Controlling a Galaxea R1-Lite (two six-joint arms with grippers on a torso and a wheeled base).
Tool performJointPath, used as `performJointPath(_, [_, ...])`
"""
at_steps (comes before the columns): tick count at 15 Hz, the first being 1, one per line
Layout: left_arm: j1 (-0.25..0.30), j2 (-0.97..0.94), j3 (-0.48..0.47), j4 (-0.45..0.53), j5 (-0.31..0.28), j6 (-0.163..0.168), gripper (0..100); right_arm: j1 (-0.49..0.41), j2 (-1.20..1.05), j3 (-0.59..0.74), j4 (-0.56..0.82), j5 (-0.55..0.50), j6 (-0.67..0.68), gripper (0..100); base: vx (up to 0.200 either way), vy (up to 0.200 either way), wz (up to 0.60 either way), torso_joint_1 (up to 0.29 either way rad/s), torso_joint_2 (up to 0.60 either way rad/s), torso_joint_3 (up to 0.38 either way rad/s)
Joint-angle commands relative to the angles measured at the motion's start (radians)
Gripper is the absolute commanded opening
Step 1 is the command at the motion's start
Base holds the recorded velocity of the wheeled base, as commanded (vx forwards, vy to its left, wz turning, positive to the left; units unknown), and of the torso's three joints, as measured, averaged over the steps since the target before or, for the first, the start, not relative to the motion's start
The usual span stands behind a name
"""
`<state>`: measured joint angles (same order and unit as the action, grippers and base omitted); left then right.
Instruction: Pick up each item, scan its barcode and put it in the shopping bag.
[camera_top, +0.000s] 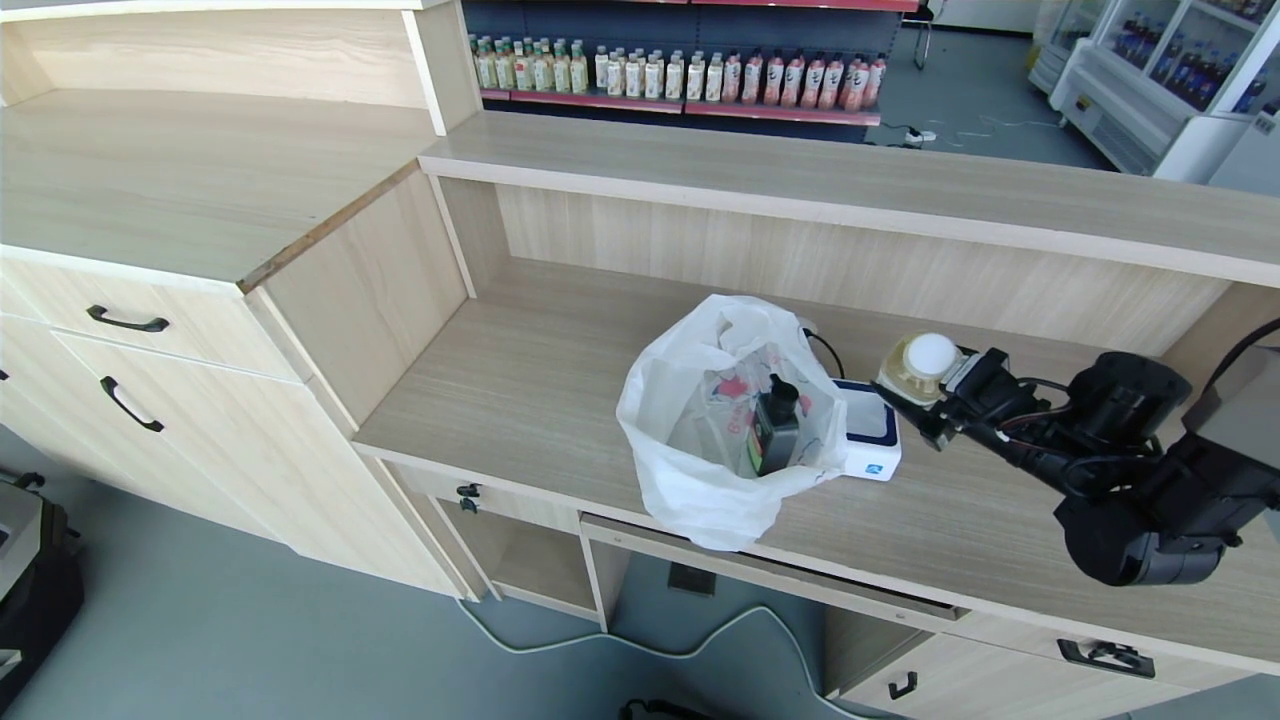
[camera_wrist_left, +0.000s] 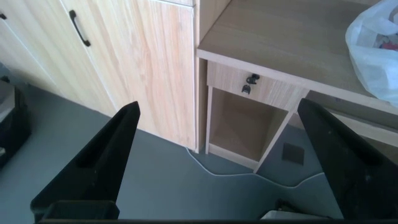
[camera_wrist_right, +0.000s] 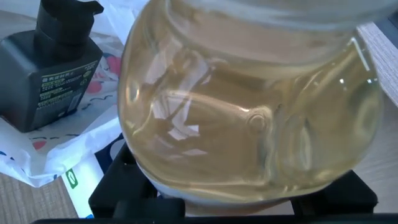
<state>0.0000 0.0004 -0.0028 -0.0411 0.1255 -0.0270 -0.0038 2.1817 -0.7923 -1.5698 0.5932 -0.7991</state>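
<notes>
Your right gripper (camera_top: 930, 405) pinched clear jar (camera_top: 920, 365) with white cap, held just beside scanner (camera_top: 868, 430), near shopping bag (camera_top: 690, 480). Your left gripper (camera_wrist_left: 217, 109) hung spread, high in front of cabinet (camera_wrist_left: 155, 68). Judged step: scanning; 1 black bottle (camera_top: 777, 425) already in bag. Next you needed barcode turned toward scanner, then jar carried over bag mouth. Wooden counter (camera_top: 520, 380) bore bag and scanner; drink shelves (camera_top: 680, 75) stood behind.
</notes>
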Motion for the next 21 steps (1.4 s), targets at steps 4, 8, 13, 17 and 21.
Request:
performJointPath(4, [-0.002, 0.0, 0.0, 0.0, 0.0, -0.001, 100, 0.025, 0.023, -0.015, -0.001, 0.0, -0.003, 0, 0.0, 0.0, 0.0, 0.0, 0.0, 0.0])
performJointPath(8, [0.0, 0.0, 0.0, 0.0, 0.0, -0.001, 100, 0.03, 0.046, -0.062, -0.001, 0.0, -0.002, 0, 0.0, 0.0, 0.0, 0.0, 0.0, 0.0])
performJointPath(13, [0.0, 0.0, 0.0, 0.0, 0.0, -0.001, 100, 0.03, 0.069, -0.087, -0.001, -0.001, 0.0, 0, 0.0, 0.0, 0.0, 0.0, 0.0, 0.0])
performJointPath(17, [0.0, 0.0, 0.0, 0.0, 0.0, -0.001, 100, 0.03, 0.087, -0.13, -0.001, -0.003, 0.009, 0, 0.0, 0.0, 0.0, 0.0, 0.0, 0.0])
performJointPath(21, [0.0, 0.0, 0.0, 0.0, 0.0, -0.001, 100, 0.028, 0.104, -0.13, -0.001, -0.003, 0.011, 0, 0.0, 0.0, 0.0, 0.0, 0.0, 0.0])
